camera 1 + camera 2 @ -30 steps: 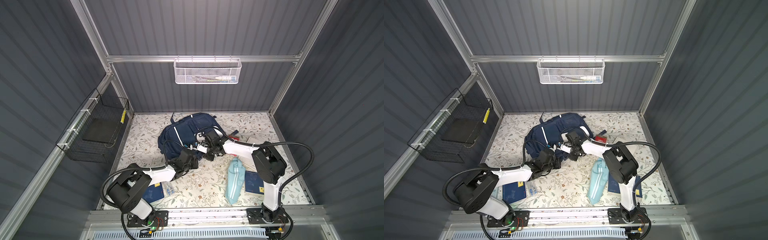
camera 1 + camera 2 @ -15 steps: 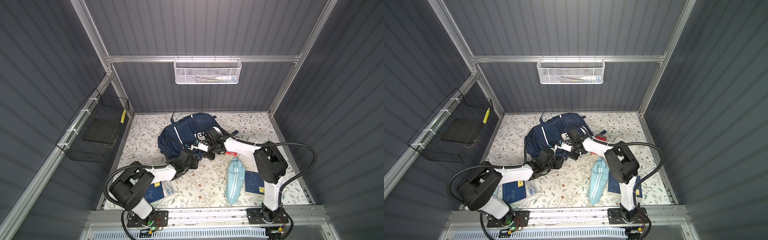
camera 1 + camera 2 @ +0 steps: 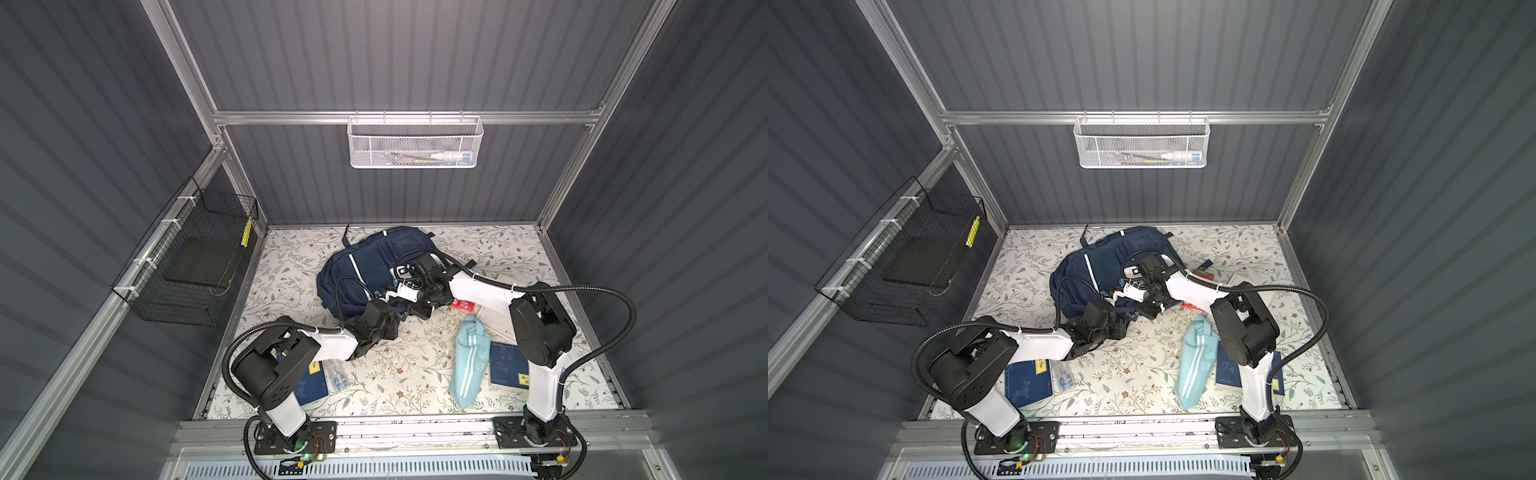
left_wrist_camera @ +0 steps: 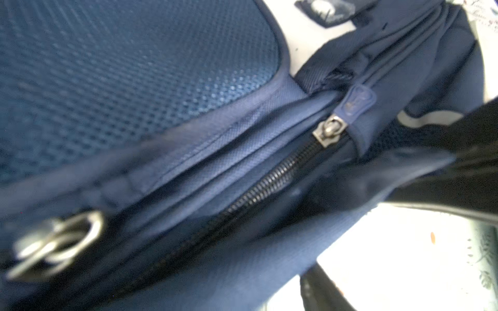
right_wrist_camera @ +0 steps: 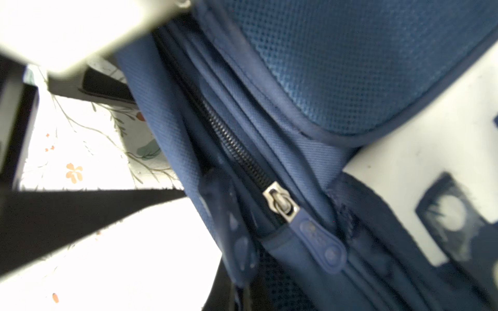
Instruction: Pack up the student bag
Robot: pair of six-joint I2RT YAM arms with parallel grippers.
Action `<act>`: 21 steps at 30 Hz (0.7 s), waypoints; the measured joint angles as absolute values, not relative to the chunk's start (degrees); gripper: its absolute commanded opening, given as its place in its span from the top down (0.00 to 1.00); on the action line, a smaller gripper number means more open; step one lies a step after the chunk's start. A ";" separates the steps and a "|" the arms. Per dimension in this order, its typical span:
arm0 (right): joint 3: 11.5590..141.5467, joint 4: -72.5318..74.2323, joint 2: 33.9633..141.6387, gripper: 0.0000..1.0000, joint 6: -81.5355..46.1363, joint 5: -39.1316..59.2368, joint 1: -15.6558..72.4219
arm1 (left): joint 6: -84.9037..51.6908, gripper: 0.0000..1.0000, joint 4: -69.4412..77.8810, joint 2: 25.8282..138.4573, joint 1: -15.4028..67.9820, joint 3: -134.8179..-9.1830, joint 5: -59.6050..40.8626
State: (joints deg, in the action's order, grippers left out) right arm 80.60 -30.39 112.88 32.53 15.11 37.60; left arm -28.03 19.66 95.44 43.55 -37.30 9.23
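Observation:
The student bag (image 3: 365, 266) (image 3: 1079, 286), navy with a white stripe, lies at the back middle of the floral table. Both grippers meet at its near edge. My left gripper (image 3: 398, 323) (image 3: 1121, 326) (image 4: 249, 296) stands open, with bag fabric lying across its jaws and one dark finger (image 4: 320, 293) showing. My right gripper (image 3: 415, 309) (image 3: 1148, 311) (image 5: 239, 299) is shut on a blurred blue zip pull (image 5: 229, 237) of the bag. Beside it a closed zip runs to a metal slider (image 5: 281, 202) (image 4: 330, 132) with its own blue tab (image 5: 323, 247).
A light-blue striped pouch (image 3: 469, 361) and a blue notebook (image 3: 509, 368) lie front right, with a red item (image 3: 463, 306) under the right arm. Another blue notebook (image 3: 311, 382) and a clear packet (image 3: 338, 376) lie front left. A white mesh basket (image 3: 415, 143) and a black wire basket (image 3: 195, 257) hang on the walls.
My left gripper has gone from shut to open at the bag's edge. The right gripper stays shut and has shifted only slightly along the bag.

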 measured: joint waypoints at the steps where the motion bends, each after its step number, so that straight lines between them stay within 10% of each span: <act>1: 80.62 -30.41 112.88 1.00 32.53 15.18 37.58 | -28.01 0.40 19.70 95.44 43.57 -37.30 9.30; 10: 81.21 -31.16 113.12 1.00 31.94 16.16 36.86 | -28.25 0.30 23.99 97.73 43.88 -37.71 10.37; 18: 81.34 -31.44 113.12 1.00 30.87 15.75 36.42 | -28.51 0.52 26.13 100.05 44.16 -38.92 11.38; 21: 81.34 -31.42 113.14 1.00 30.52 15.73 36.38 | -28.62 0.39 26.13 100.44 44.16 -39.27 11.57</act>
